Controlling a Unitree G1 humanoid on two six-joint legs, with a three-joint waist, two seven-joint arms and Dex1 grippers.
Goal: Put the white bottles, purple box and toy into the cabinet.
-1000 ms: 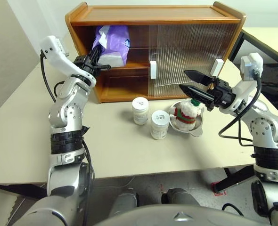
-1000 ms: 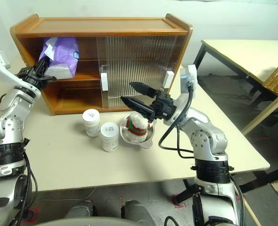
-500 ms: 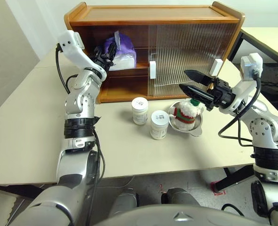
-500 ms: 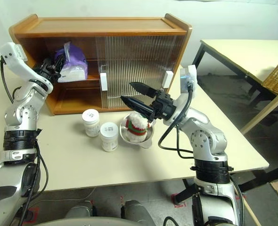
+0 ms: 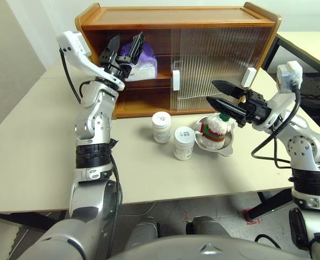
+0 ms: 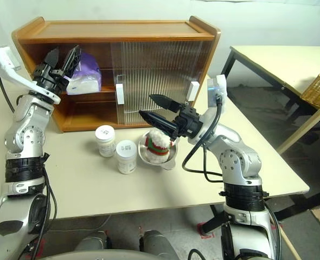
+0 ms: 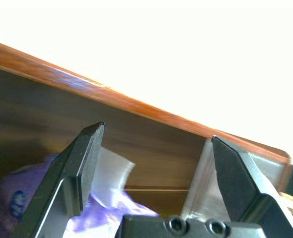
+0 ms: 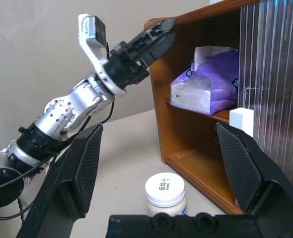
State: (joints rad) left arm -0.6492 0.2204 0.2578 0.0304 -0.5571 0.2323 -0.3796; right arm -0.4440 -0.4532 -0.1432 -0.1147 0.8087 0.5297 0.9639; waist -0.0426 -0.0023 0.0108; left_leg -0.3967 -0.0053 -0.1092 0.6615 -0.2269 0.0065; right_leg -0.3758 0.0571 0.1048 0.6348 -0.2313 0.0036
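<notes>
Purple box [image 5: 140, 59] apparently on cabinet [image 5: 176, 16] shelf.

- Your left gripper [image 5: 125, 46] is raised, fingers spread wide, holding nothing.
- Your right gripper [image 5: 218, 93] points toward your left, fingers apart and empty.

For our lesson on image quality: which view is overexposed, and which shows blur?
Left wrist view: everything above the cabinet top is blown out to plain white, and the purple box is soft and out of focus. Right wrist view: evenly lit, the purple box and a white bottle are sharp.
</notes>
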